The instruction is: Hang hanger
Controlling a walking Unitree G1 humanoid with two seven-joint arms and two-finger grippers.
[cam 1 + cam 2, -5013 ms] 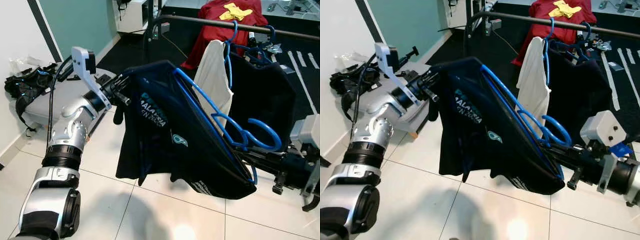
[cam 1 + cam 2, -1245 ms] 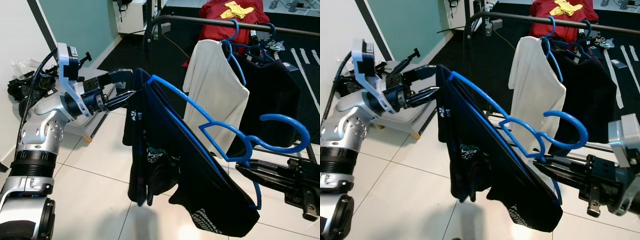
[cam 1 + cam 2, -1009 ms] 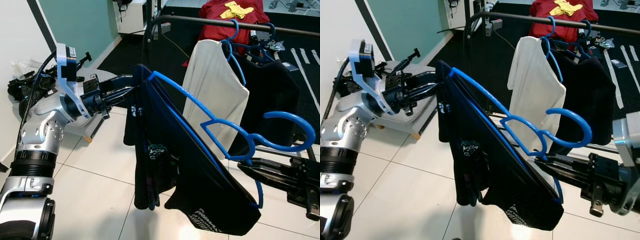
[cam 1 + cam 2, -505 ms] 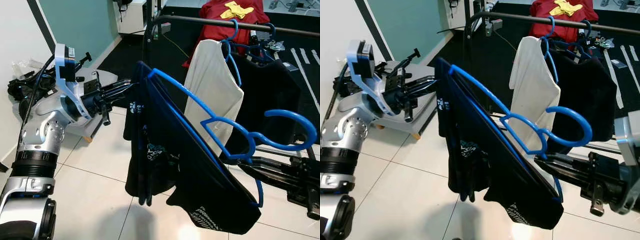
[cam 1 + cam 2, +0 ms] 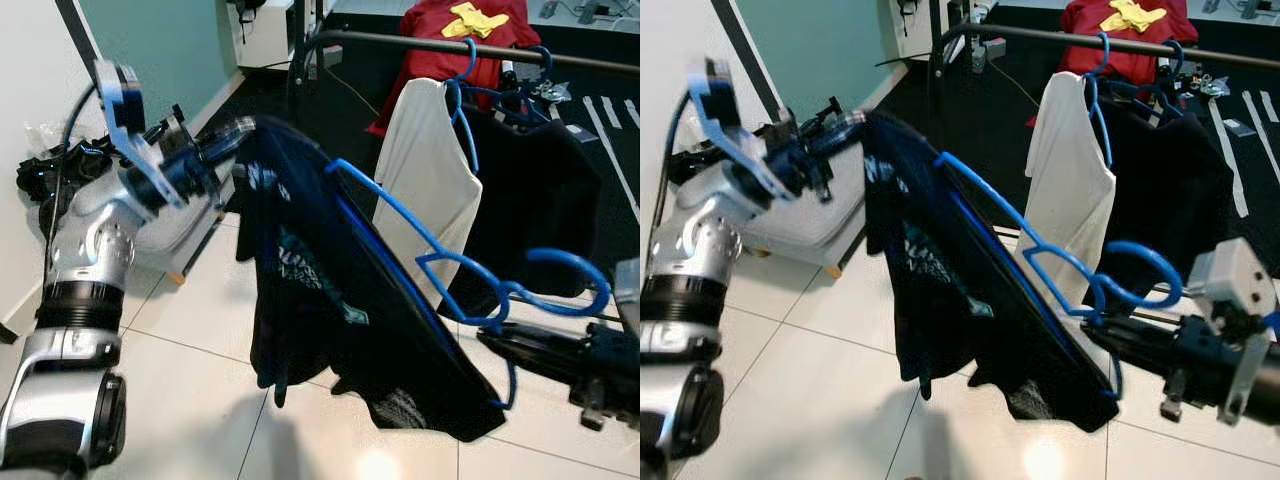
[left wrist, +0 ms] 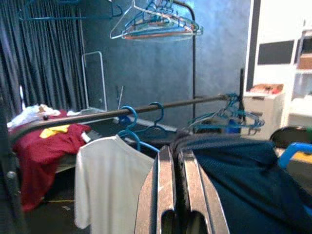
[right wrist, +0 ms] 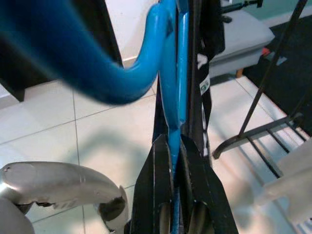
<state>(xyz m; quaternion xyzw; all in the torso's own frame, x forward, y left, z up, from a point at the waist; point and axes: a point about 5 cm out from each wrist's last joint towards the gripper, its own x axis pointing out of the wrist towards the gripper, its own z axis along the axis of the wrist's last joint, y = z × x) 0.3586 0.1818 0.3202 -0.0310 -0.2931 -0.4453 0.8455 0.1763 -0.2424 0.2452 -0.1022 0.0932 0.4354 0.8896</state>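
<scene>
Firmly, right claw (image 7: 171, 146) pinches blue hanger (image 5: 470, 275).

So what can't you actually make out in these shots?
- Left gripper: fingertips buried in the dark navy T-shirt, left eye view.
- Print on that shirt: folded, motion-blurred.
- Blue plastic hanger: lower bar partly hidden by shirt.
- Black metal rail: right end cut off by edge.
</scene>
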